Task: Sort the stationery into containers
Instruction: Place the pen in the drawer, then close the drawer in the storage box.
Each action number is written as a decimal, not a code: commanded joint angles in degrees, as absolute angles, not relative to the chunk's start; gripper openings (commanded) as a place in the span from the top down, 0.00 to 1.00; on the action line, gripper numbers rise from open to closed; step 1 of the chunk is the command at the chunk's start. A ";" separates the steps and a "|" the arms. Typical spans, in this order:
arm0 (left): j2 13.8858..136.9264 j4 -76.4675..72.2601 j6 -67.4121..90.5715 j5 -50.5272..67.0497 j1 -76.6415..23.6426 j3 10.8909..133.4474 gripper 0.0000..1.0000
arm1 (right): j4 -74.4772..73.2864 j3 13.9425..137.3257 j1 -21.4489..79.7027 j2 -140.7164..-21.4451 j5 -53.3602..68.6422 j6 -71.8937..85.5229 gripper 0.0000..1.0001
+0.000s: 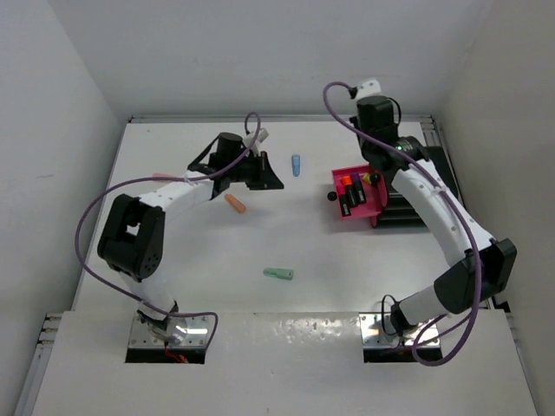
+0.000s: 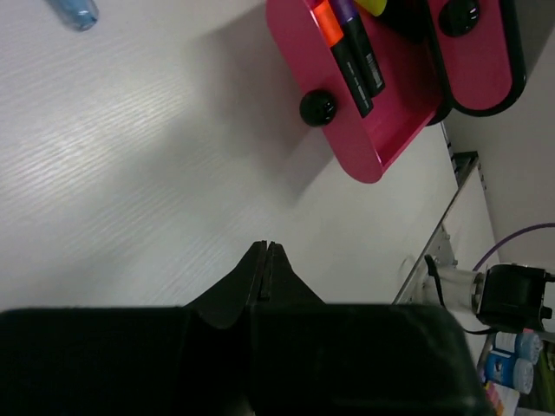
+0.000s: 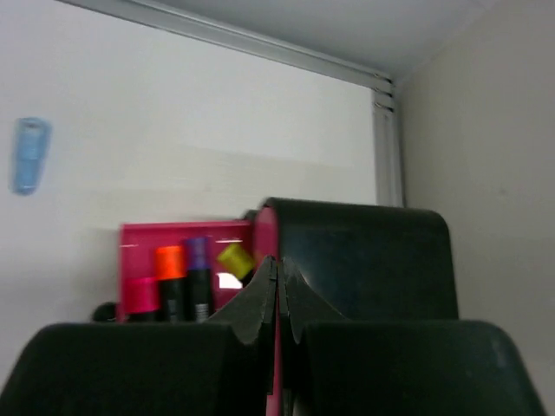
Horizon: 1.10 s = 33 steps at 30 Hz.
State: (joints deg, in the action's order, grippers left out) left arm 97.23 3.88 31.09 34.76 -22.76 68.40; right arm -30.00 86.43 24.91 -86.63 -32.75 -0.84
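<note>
Magenta drawer [image 2: 299,52] sits open near the table's [image 1: 217,260] right edge, highlighters [image 2: 351,61] in it. Left gripper [image 2: 265,256] and right gripper [image 3: 277,273] have fingers together, both empty. Orange piece [image 1: 235,203], blue piece [image 1: 296,164] and mint piece [image 1: 278,274] lie loose mid-table. Left is nearest the blue one — open wide, straddle it squarely.

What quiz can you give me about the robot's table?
1. True or false: the drawer is empty.
2. Which colour of loose piece sits lowest in the top view?
3. Fill in: the left gripper and the right gripper are both ___.

Key
1. False: highlighters lie in it.
2. The mint piece.
3. Shut.
</note>
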 commanded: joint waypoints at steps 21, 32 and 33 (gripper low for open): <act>120.93 -13.36 47.20 25.32 -35.68 85.69 1.00 | -30.49 76.99 8.00 -87.01 -30.24 -3.17 1.00; 127.26 -10.37 47.46 23.29 -37.97 93.07 1.00 | -37.00 76.99 3.78 -91.14 -21.54 1.41 1.00; 127.96 -10.55 47.37 23.47 -38.23 93.25 1.00 | -37.18 76.99 3.52 -91.32 -20.92 1.41 1.00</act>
